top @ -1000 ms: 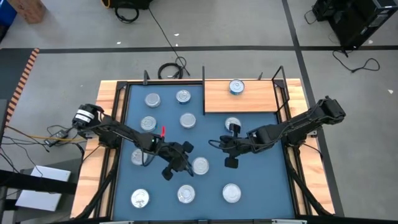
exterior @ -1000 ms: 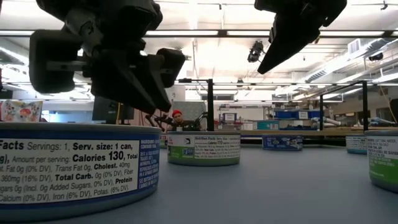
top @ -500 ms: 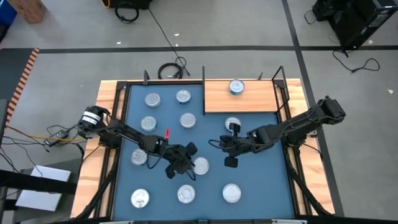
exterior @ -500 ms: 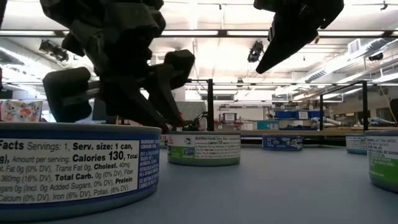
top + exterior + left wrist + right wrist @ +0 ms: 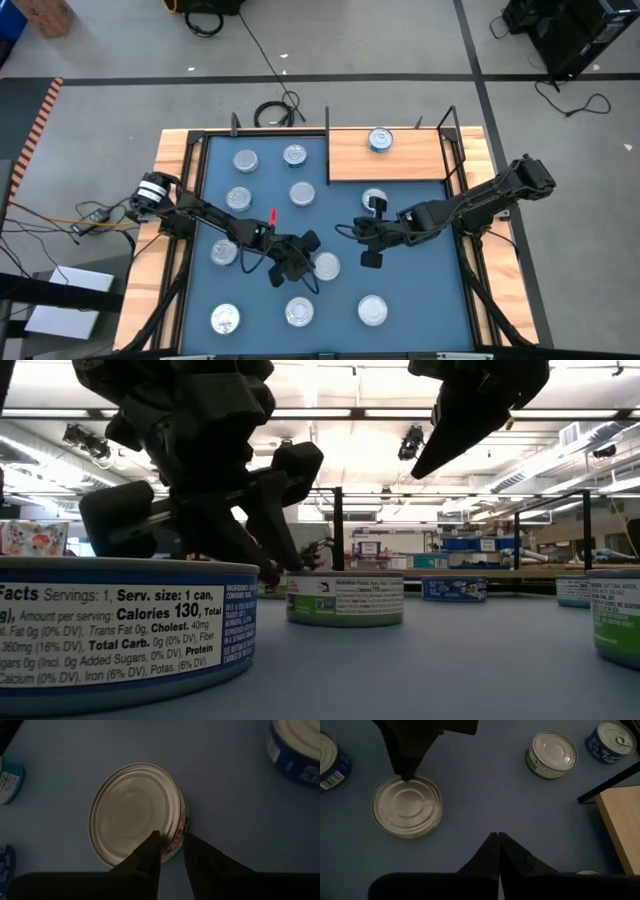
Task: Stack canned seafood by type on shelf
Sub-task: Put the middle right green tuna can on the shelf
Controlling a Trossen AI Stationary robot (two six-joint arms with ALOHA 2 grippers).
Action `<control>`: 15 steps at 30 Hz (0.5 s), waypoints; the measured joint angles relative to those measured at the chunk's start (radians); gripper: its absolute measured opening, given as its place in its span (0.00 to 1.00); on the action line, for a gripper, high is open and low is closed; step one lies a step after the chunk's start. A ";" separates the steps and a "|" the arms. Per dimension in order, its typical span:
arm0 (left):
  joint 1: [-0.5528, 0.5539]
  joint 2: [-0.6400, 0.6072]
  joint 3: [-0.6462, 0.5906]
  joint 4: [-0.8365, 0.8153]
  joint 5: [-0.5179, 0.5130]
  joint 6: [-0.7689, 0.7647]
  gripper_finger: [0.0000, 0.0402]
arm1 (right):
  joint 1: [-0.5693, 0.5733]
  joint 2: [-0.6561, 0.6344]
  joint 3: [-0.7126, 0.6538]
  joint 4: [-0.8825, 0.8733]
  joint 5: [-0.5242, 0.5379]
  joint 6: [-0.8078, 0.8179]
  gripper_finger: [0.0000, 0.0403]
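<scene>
High view: loose tins ring the left gripper [image 5: 303,262] on the blue mat [image 5: 420,300]; the right gripper [image 5: 362,243] hovers nearby, closed. The left fingers [image 5: 150,851], narrowly parted, straddle the rim of a silver-lidded tin [image 5: 135,812]; the shelf [image 5: 400,155] lies well beyond.

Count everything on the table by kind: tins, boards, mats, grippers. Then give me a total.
Tins: 11
Wooden shelf: 1
Blue mat: 1
Grippers: 2 (left gripper, right gripper)
Total: 15
</scene>
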 joint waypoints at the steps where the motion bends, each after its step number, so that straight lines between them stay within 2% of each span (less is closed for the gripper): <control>1: 0.000 0.000 0.000 0.001 -0.006 0.000 0.19 | 0.000 0.000 0.000 0.000 0.000 0.000 0.02; 10: 0.000 0.000 0.000 0.005 -0.016 0.004 0.03 | 0.000 0.000 0.000 0.000 0.000 0.000 0.02; 15: 0.000 0.000 0.000 0.005 -0.024 0.003 0.01 | 0.000 0.000 0.000 0.000 0.000 0.000 0.02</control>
